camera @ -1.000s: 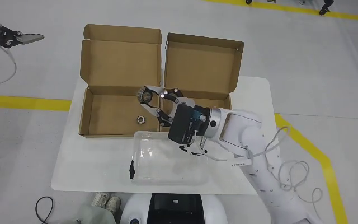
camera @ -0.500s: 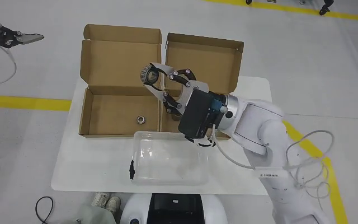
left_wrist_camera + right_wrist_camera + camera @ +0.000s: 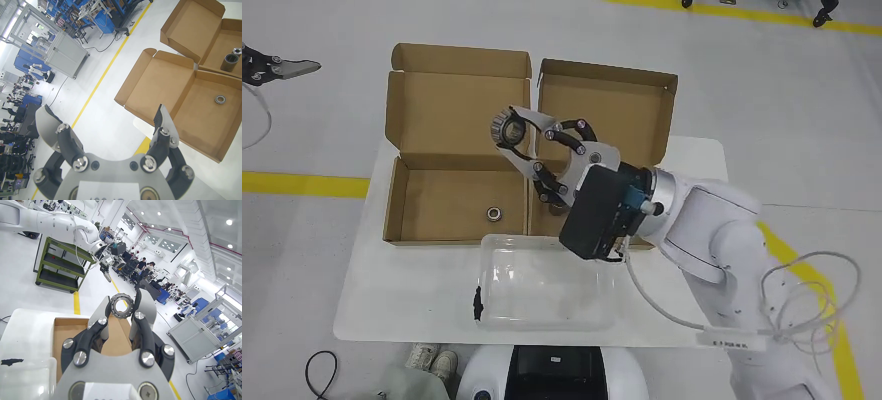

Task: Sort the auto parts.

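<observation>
My right gripper is shut on a toothed metal bearing ring, held high over the back wall of the left cardboard box. In the right wrist view the ring sits clamped between the fingertips. A smaller bearing lies on that box's floor, also seen as the bearing from the left wrist. The right box holds a dark cylinder and a silver sleeve. My left gripper hangs open far off the table's left side, above the floor.
A clear plastic container stands at the table's front edge, with a scrap of black tape by its left side. Both boxes have their lids folded back. The white table is bare at the right.
My right gripper has risen and moved back with the bearing ring, from just above the left box's right part to over its back wall. The left arm has kept still.
</observation>
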### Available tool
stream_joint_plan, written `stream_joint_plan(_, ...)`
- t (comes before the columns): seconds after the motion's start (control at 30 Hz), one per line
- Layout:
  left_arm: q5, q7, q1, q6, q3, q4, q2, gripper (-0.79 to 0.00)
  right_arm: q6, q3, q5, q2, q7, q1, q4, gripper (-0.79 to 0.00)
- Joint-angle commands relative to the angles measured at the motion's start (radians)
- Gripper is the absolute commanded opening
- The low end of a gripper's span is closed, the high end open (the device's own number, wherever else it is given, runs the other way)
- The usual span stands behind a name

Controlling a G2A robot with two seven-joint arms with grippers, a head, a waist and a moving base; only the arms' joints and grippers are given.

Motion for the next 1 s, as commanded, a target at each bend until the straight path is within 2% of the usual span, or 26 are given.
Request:
stream_joint_plan(0.0, 0.000, 0.000, 0.000, 0.000, 0.000, 0.000, 0.000, 0.000, -0.004, -0.003, -0.014, 0.002, -0.005, -0.010, 0.002, -0.785)
stream_joint_plan(0.3, 0.000, 0.000, 0.000, 0.000, 0.000, 0.000, 0.000, 0.000, -0.003, -0.023, -0.064, 0.015, -0.057, -0.124, 0.037, -0.785)
stream_joint_plan(0.63, 0.000, 0.000, 0.000, 0.000, 0.000, 0.000, 0.000, 0.000, 0.029, -0.100, -0.124, 0.018, -0.106, -0.203, 0.157, -0.785)
stream_joint_plan(0.8, 0.000, 0.000, 0.000, 0.000, 0.000, 0.000, 0.000, 0.000, 0.048, -0.130, -0.155, 0.017, -0.125, -0.212, 0.239, -0.785)
stream_joint_plan(0.97, 0.000, 0.000, 0.000, 0.000, 0.000, 0.000, 0.000, 0.000, 0.067, -0.166, -0.162, 0.010, -0.080, -0.193, 0.322, -0.785)
